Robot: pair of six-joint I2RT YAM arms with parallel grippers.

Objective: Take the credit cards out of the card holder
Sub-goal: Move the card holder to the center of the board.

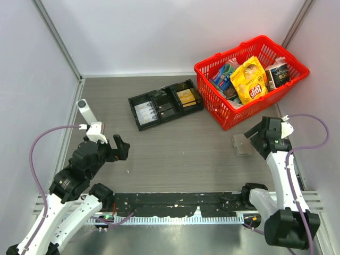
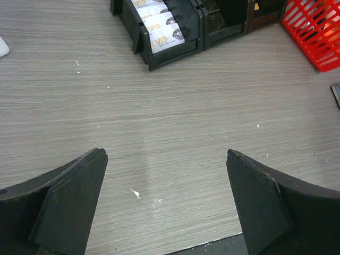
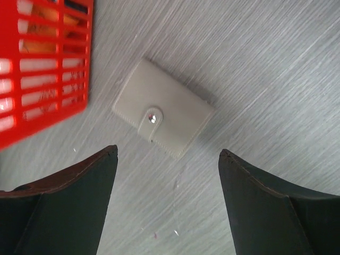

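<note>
Holder (image 3: 175, 114) lies flat on the desk (image 3: 276, 64) at the centre of the right wrist view, snap fastened, just beside the basket (image 3: 42, 64) at upper left. No cards show, so they are presumably still inside. Right end effector (image 3: 167, 154) hangs over it, released and empty, likely lined up to grasp. Left end effector (image 2: 166, 154) is also released, below the tray (image 2: 175, 48).

Card holder (image 3: 178, 112) pale grey (silver snap); basket (image 3: 37, 125) red; tray (image 2: 175, 54) black; table (image 1: 186, 154) grey-grained.
</note>
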